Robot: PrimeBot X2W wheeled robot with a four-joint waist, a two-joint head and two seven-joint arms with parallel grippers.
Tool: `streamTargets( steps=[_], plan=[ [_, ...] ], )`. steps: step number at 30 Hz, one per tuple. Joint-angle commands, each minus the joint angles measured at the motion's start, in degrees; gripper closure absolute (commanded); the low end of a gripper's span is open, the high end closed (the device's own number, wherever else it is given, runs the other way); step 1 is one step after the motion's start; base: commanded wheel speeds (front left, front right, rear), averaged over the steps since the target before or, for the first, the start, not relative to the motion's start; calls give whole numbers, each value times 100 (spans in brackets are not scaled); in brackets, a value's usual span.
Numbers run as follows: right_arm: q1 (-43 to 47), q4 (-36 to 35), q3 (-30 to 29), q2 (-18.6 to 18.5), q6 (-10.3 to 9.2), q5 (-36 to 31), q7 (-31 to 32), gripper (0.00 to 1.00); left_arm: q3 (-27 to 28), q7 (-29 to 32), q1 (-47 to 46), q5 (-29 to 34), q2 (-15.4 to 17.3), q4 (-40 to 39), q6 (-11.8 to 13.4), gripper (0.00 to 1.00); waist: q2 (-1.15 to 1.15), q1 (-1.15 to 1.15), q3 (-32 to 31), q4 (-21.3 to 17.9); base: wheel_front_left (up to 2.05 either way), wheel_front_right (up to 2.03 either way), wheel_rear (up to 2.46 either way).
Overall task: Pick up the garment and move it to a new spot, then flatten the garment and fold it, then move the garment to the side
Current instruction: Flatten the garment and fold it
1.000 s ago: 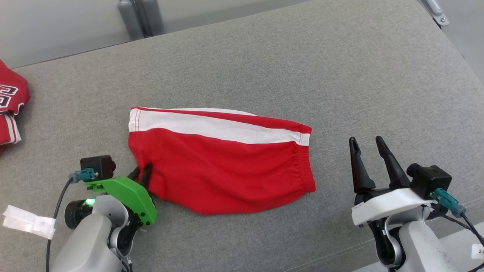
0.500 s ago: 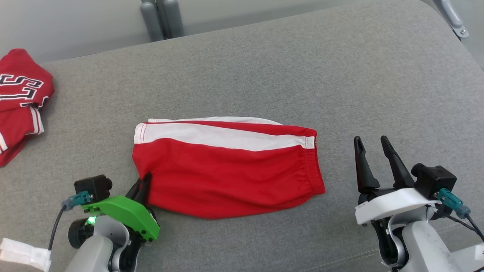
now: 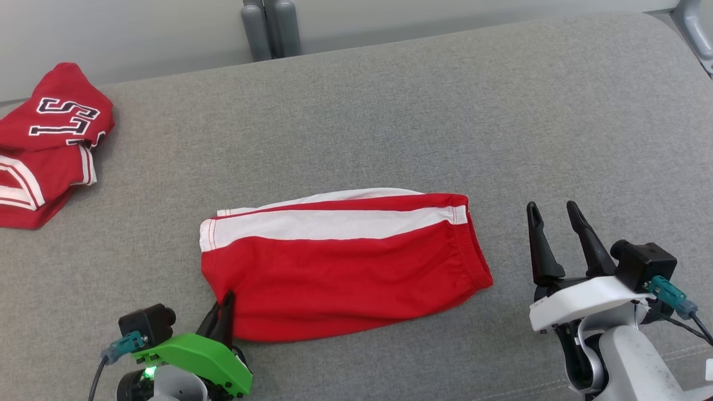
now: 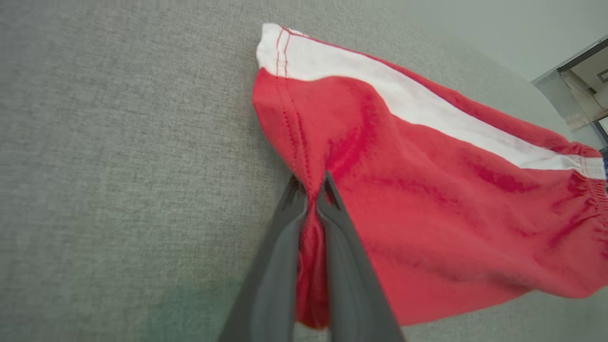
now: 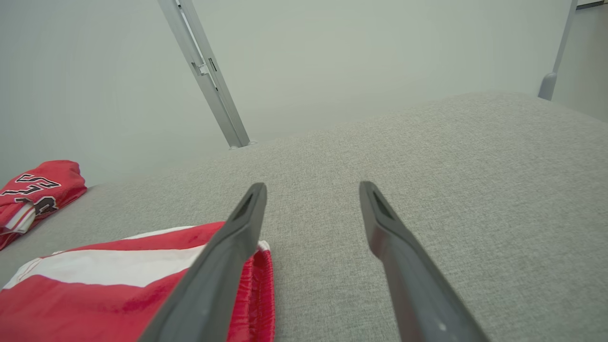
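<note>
Surface: grey upholstered cushion.
Garment: red shorts with a white stripe, lying flat between the two grippers.
Left gripper: pinched on the shorts' near hem, cloth bunched between its fingers; arm cut off by the frame.
Right gripper: fingers spread, nothing between them, just beside the waistband.
Beyond left gripper: second red garment, lettering partly hidden, edge cut off.

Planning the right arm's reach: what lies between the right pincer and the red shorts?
Bare grey cushion, in the head view; the right pincer and shorts are apart.
</note>
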Motion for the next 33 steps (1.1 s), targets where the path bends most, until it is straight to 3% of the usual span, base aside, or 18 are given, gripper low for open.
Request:
streamTargets(
  steps=[1,2,11,22,33],
  plan=[
    [21,-11,-10,-32,-2,-51,25,0,11,-61,81,23,26,-40,61,51,0,0,-23,12,0,0,0],
    [29,-15,-13,-39,-2,-55,38,0,5,-100,102,43,23,-67,65,0,0,0,-37,18,0,0,0],
    [189,-140,-119,-168,-2,-136,244,0,57,-956,75,484,107,-313,36,0,0,0,-258,182,0,0,0],
    [301,-258,297,-449,-2,-17,1104,0,234,-1285,232,1094,-83,-597,242,0,0,0,-518,523,0,0,0],
    [-202,837,788,-723,-2,468,1870,0,425,-1292,296,1487,-506,-764,43,0,0,0,-309,891,0,0,0]
  ],
)
